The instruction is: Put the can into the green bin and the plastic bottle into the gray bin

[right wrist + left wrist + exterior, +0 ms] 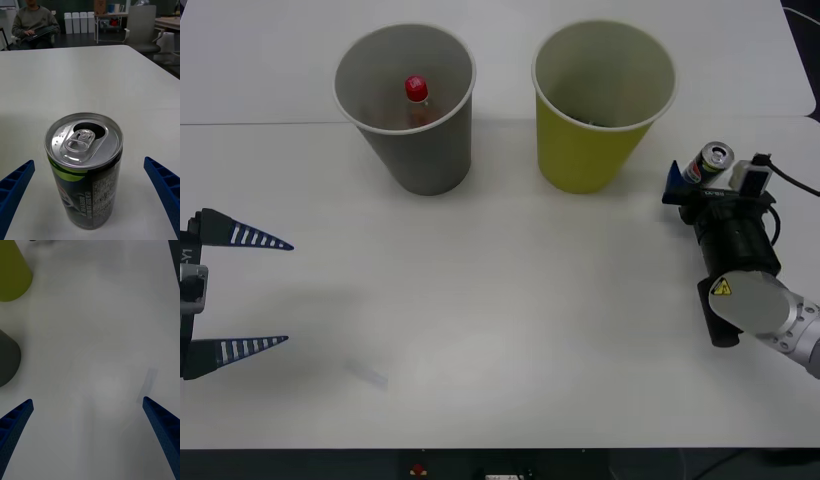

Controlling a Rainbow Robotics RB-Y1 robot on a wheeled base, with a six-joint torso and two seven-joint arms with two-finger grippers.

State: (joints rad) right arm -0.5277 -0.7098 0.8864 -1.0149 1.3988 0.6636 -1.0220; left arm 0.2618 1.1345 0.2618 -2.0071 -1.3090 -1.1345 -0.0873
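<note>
Red-capped bottle [416, 97] already in gray bin [442, 150]. Right end effector [90, 191], wide open, straddles can [84, 168] just right of green bin [585, 150], presumably pre-grasp. Left end effector [242, 290] idles, open.

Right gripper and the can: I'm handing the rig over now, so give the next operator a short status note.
Right gripper: open, its blue fingers on either side of the small dark drink can with a silver top, not closed on it. The can stands upright on the white table, to the right of the large yellow-green bin.
Left gripper: open, holding nothing, at the table's left edge.
Done: the small clear red-capped plastic bottle sits inside the large gray bin.
Left: close on the can, lift it, and drop it in the yellow-green bin.
</note>
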